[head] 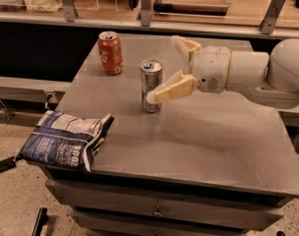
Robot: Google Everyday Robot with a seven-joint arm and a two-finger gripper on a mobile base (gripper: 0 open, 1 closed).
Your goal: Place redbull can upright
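The redbull can (151, 82) stands upright on the worktop (213, 132), toward the far-left corner and just right of the orange-red soda can (110, 52), so I'd judge only the backing away is left. The hand (164, 69) is spread wide beside it, gripping nothing, with one finger (175, 88) crossing the can's lower front; whether it touches, I can't tell. It should back off toward the right edge, level and slow, fingers kept wide, so nothing clips that slim can.
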